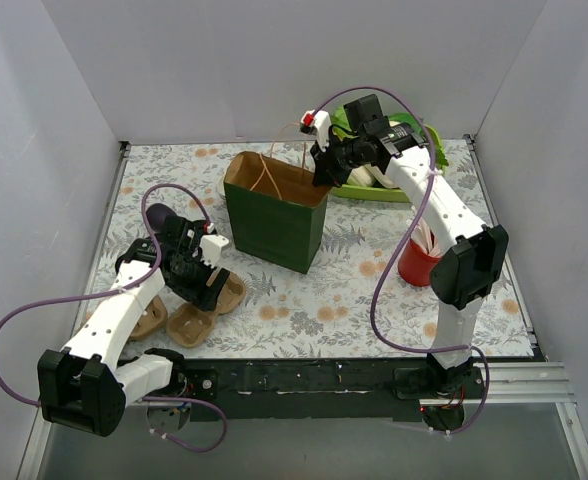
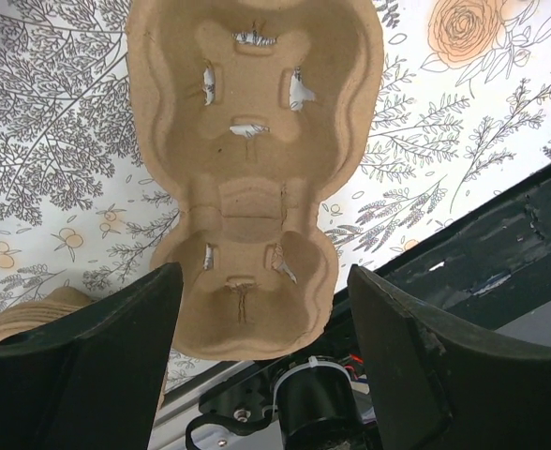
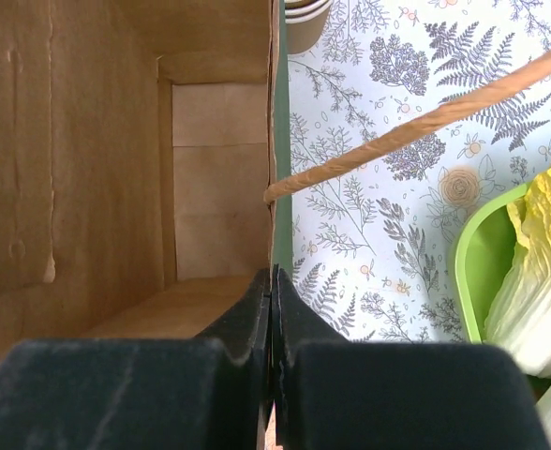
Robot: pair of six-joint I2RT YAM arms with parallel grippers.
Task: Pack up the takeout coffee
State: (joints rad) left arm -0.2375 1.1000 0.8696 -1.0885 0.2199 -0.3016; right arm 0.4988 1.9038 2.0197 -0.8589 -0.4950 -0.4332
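Currently right pincer clamps the rim of the green bag; left pincer gapes over a cup carrier.

One green paper bag, centre. Two pulp cup carriers, near left. One red cup, right. One green tray, far right.

The takeout coffee stands behind the green paper bag, mostly hidden from above. The tan paper cup hardly shows from this angle. A dark purple object sits just behind the left arm, which hides its near right edge. It is outside the green paper bag, apart from it on the bag's left.
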